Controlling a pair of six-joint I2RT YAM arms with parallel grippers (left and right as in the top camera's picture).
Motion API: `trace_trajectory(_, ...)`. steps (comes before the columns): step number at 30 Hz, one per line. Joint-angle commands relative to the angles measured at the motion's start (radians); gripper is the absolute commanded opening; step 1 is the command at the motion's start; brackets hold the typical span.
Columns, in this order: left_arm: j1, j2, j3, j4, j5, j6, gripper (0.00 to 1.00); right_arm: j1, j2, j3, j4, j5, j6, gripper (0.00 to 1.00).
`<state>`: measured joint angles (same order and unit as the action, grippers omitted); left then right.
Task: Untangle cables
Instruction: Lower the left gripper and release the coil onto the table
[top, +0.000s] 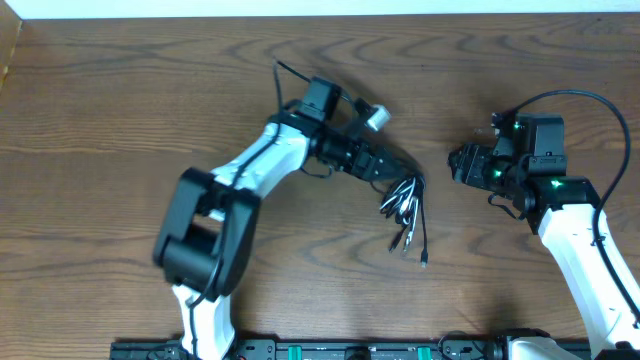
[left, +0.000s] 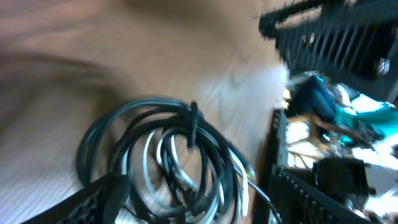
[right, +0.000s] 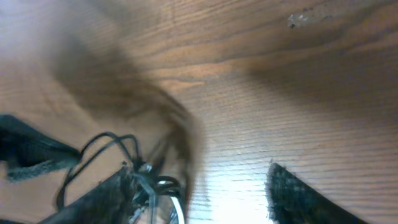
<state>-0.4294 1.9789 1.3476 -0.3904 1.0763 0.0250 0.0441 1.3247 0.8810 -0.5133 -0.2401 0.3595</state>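
Since the cords are bunched into one coil rather than lying apart, both arms are crowding toward the middle of the table (top: 120, 90) to get at it from two sides. The cables (top: 405, 205) are hanging from the left gripper a bit right of centre, a clump of black and white loops with the plug ends (top: 424, 258) trailing toward the near edge.

The left gripper (top: 400, 180) is sitting right at the clump's upper end. Its wrist view is showing the jaws spread wide, with the coil held up off the wood between the fingers (left: 93, 199). So it's holding the coil, as far as I can tell. One black strand is crossing over the other loops like a tie, and I'm guessing that's what is bunching everything up.

The right gripper (top: 458, 163) is hovering just right of the pile, apart from it and pointing at it. Its jaws are gaping wide too and gripping nothing. That view is pretty smeared, but bare wood is showing between the fingers (right: 298, 193), with a few strands off to one side.

Not much else is around, just the arm's own thick black wiring (top: 585, 97) looping over the right wrist, well clear. The real obstacle is looking like the left arm itself, since it's covering the top of the bundle. That means the right one is only getting a clean shot at the side and the loose tails.
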Motion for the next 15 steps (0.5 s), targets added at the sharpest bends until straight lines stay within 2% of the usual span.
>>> trace_trajectory(1, 0.017, -0.133, 0.04, -0.035, -0.169, -0.019, 0.77, -0.003, -0.004, 0.0, -0.002, -0.005, -0.005, 0.99)
trace_trajectory(4, 0.019, -0.209, 0.04, -0.08, -0.32, -0.039, 0.77, -0.003, -0.004, 0.0, -0.003, -0.005, -0.005, 0.99)
trace_trajectory(9, 0.019, -0.279, 0.039, -0.174, -0.605, -0.146, 0.76, -0.003, -0.004, 0.0, -0.003, -0.002, 0.002, 0.99)
trace_trajectory(12, 0.019, -0.27, 0.033, -0.204, -0.663, -0.209, 0.76, -0.003, -0.004, 0.0, -0.003, -0.002, 0.002, 0.99)
trace_trajectory(15, 0.02, -0.254, 0.03, -0.249, -0.672, -0.215, 0.76, -0.003, -0.004, 0.0, -0.003, -0.002, 0.002, 0.99)
